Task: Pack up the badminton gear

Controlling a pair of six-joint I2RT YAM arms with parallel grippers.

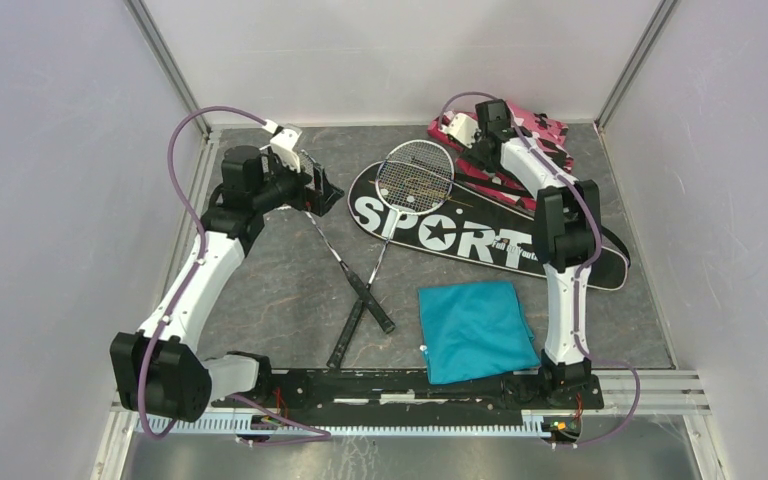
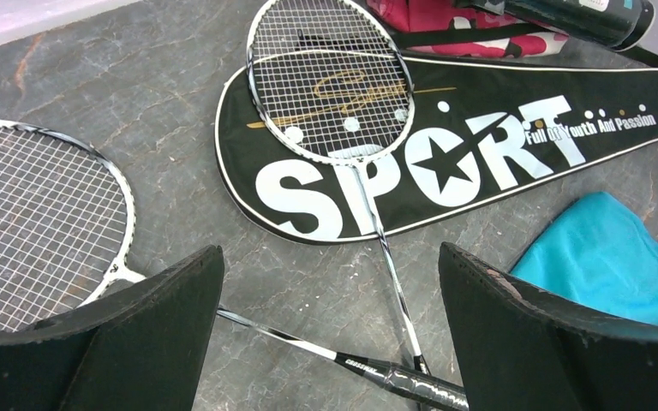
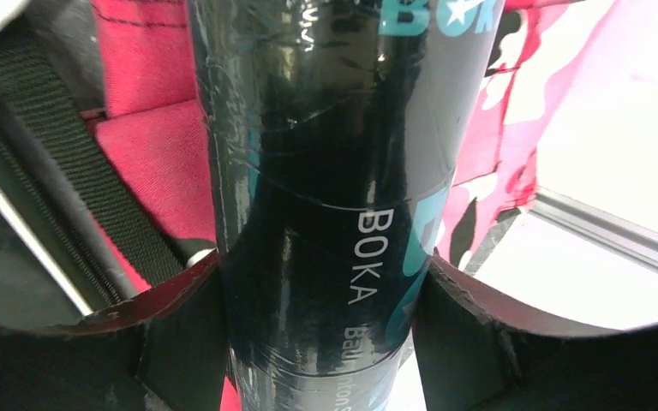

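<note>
The left gripper [image 2: 330,282] stands with its two black fingers spread wide and nothing between them, poised above the dark grey stone-patterned table [image 1: 280,270]. Directly below the gap runs the thin shaft of a black-handled racquet with a silver round head [image 2: 34,223]; its strung head lies flat on the table just left of the left finger, and its handle reaches toward the right finger. The shaft of a second silver-headed racquet [image 2: 330,81] crosses it near the handles. This second racquet's head rests on the wide end of the black racquet-shaped bag printed "SPORT" in white [image 2: 480,145], which lies flat across the table's middle. On the far right, the right gripper [image 3: 324,282] is clamped on a long black tube [image 3: 334,154] lettered "BOKA", one finger pressed against each side of it. The tube sits over the pink, white and black camouflage fabric [image 3: 154,145], bunched in the far right corner just beyond the bag, with a black webbing strap [image 3: 77,180] running beside it. Near the arm bases, apart from both grippers, a teal square cloth [image 1: 475,330] lies on the table, just right of the racquet handles and in front of the bag.
</note>
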